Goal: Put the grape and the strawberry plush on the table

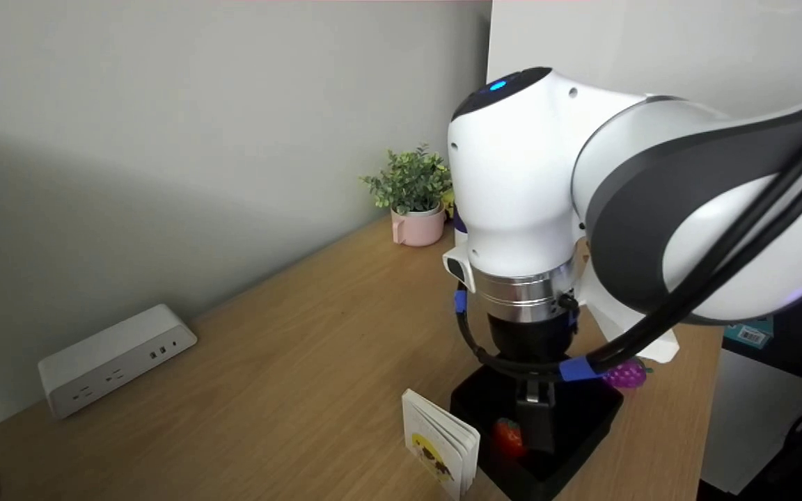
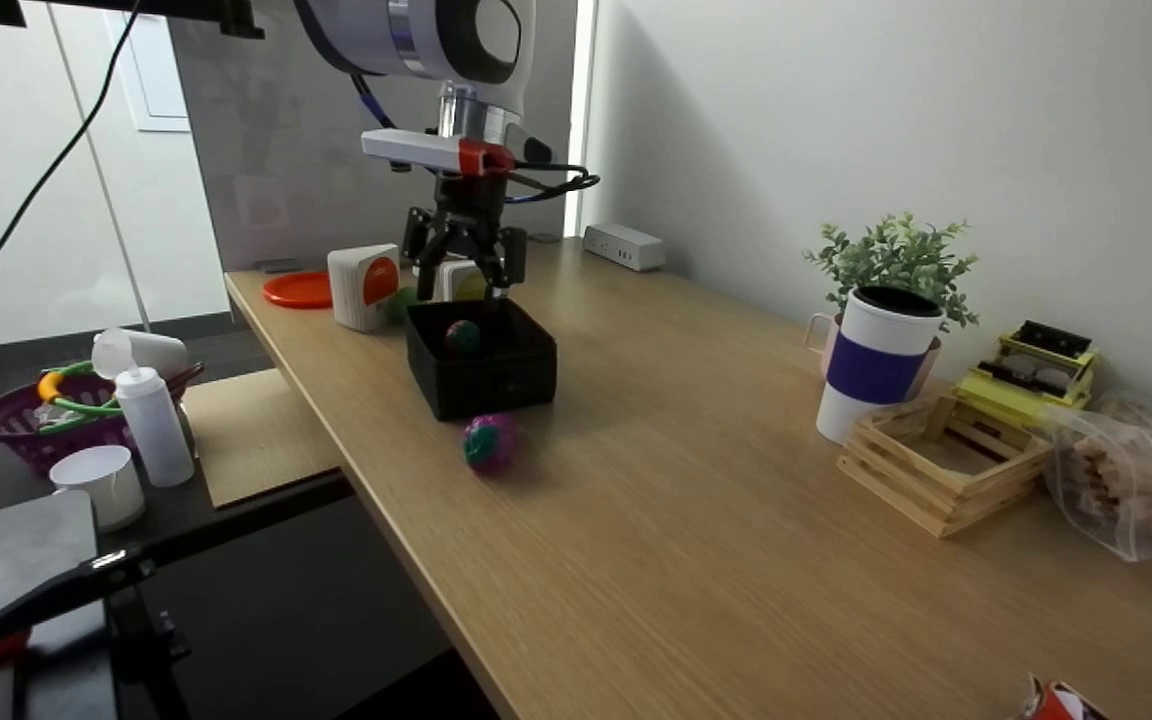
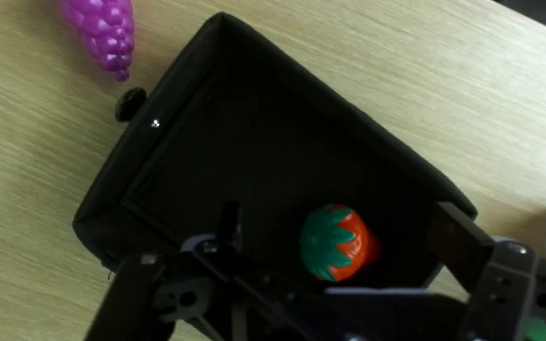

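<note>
The purple bumpy grape (image 2: 491, 443) lies on the wooden table (image 2: 696, 560) just outside the black tray (image 2: 496, 385); it also shows in an exterior view (image 1: 626, 374) and the wrist view (image 3: 104, 35). The strawberry plush (image 3: 337, 242), red with green leaves, lies inside the tray and shows in both exterior views (image 1: 507, 438) (image 2: 463, 337). My gripper (image 3: 341, 227) is open over the tray, fingers apart on either side of the strawberry in the wrist view, holding nothing. In an exterior view the gripper (image 2: 469, 275) points down at the tray. How deep the fingertips reach is unclear.
A white board book (image 1: 436, 445) stands beside the tray. Another book (image 2: 364, 288) and an orange-red plate (image 2: 298, 289) are near the table's edge. A power strip (image 1: 119, 362), a plant (image 1: 411, 181), a tumbler (image 2: 876, 360) and a wooden crate (image 2: 946, 460) stand by the wall.
</note>
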Motion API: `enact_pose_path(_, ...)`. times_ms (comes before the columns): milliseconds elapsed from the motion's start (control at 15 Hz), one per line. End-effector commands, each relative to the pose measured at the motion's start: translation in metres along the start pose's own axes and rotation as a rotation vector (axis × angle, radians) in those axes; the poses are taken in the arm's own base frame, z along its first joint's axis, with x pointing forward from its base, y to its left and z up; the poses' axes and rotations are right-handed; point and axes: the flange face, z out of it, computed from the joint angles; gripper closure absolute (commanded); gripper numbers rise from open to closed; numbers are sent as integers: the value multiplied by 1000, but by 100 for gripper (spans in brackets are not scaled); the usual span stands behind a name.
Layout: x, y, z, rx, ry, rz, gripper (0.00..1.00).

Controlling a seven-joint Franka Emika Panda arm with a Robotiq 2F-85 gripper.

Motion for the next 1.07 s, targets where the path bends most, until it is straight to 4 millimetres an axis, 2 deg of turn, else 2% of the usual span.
enact_pose_path(0, 0, 7, 6, 19, -18, -50, 0)
enact_pose_path(600, 11, 24, 25, 46, -22, -150, 0)
enact_pose_path(1000, 24, 25, 27, 66, 15, -205, 0)
